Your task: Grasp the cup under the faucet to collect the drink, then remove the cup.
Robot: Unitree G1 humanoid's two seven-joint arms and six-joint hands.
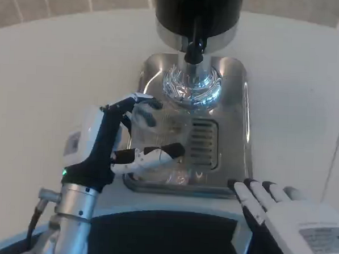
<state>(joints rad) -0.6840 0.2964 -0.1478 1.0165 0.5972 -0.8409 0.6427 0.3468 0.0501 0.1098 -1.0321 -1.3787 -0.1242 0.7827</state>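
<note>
White table (41,86) is shown bearing a steel drip tray (245,108), above which the black dispenser (198,12) and its faucet (194,50) are seen. Above the tray, short of the faucet, a clear cup (164,139) is gripped by the left hand (126,139); its contents cannot be told. Near the tray's front corner, the right hand (284,210) is held with fingers extended, grasping nothing.

No writing can be made out. A pale grey label sits on the white back of the right robot hand (301,222) and another on the left robot hand (109,144), but their print is too blurred to read.
</note>
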